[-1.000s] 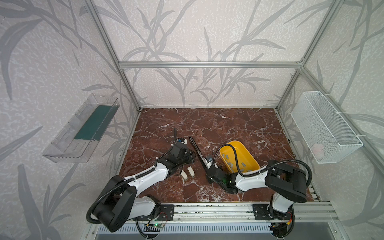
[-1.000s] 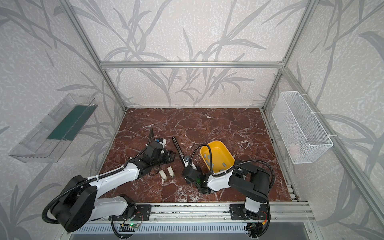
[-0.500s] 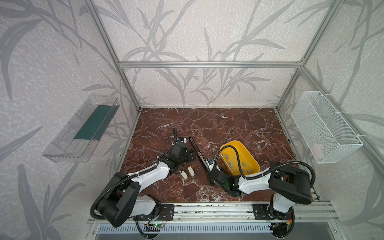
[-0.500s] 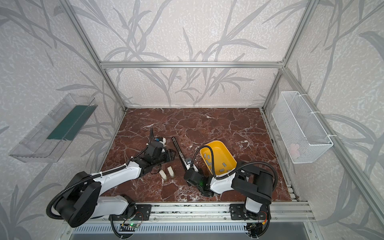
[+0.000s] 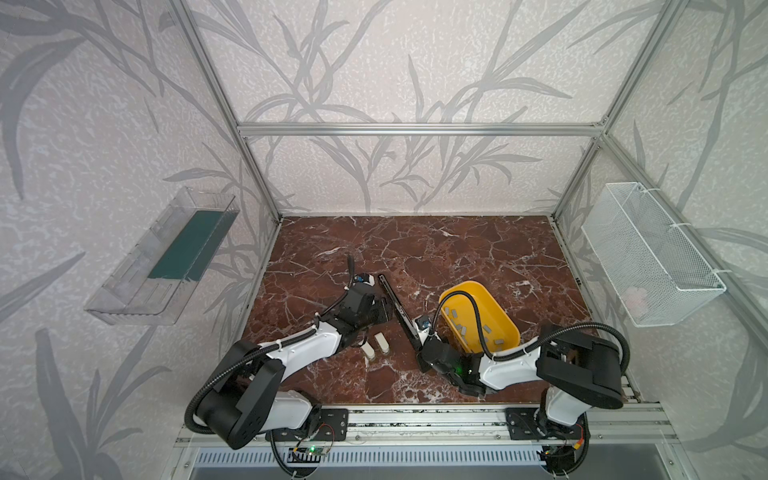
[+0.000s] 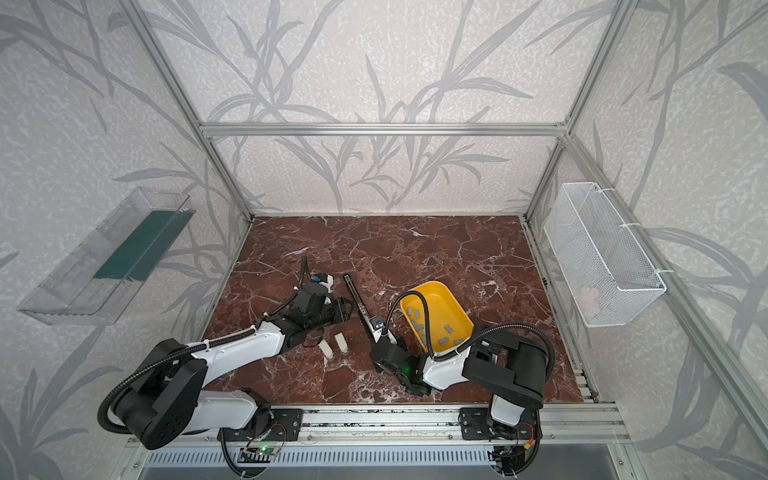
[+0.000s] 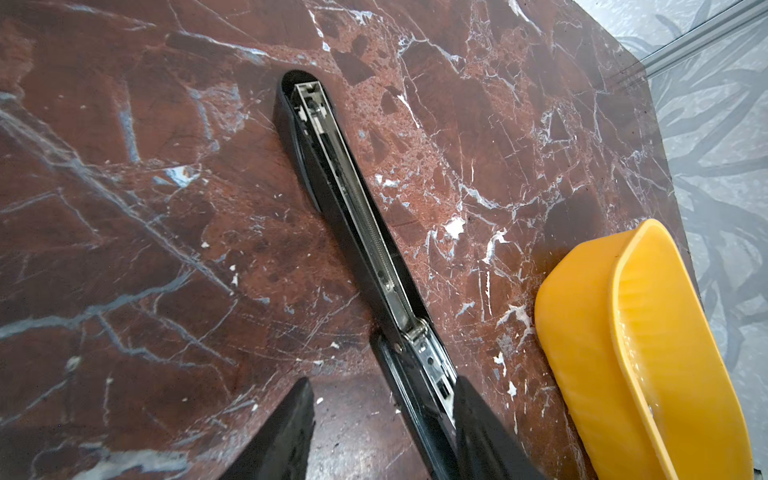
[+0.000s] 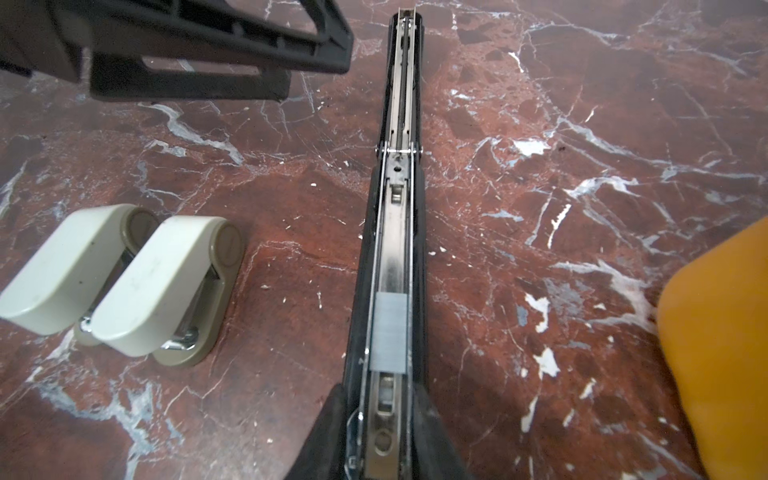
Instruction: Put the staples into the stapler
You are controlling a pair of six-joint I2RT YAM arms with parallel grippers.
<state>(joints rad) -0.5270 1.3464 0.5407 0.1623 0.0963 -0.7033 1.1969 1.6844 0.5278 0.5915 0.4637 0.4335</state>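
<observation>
- Handling the staples (image 5: pixel 459 328) takes care, I judge. Each grey strip is light, thin and stiff, but a glued row can snap if bent. The smooth metal may also slip, so pinch across the long edges near the middle.
- Most strips lie loose in the yellow bin (image 7: pixel 582 340), which stands near the stapler on the marble table (image 5: pixel 415 249).
- One staple strip (image 8: pixel 389 332) lies in the open channel of the black stapler (image 8: pixel 399 232). The stapler is folded out flat, and the strip sits toward the right gripper's end.
- The right gripper (image 8: pixel 380 399) is clamped on that end of the stapler, one finger against each side.
- The left gripper (image 7: pixel 382 388) has its jaws apart and holds nothing. One finger (image 7: pixel 482 436) overlaps the stapler near the hinge; I cannot tell whether it touches.
- Two cream mini staplers (image 8: pixel 124 282) lie side by side, apart from the black one.
- Hard to make out:
  - The channel's near end is cut off under the right gripper, so how far the strip has seated is unclear.
  - The wrist views show none of the bin's contents.
  - In both top views the strips are too small to count.
</observation>
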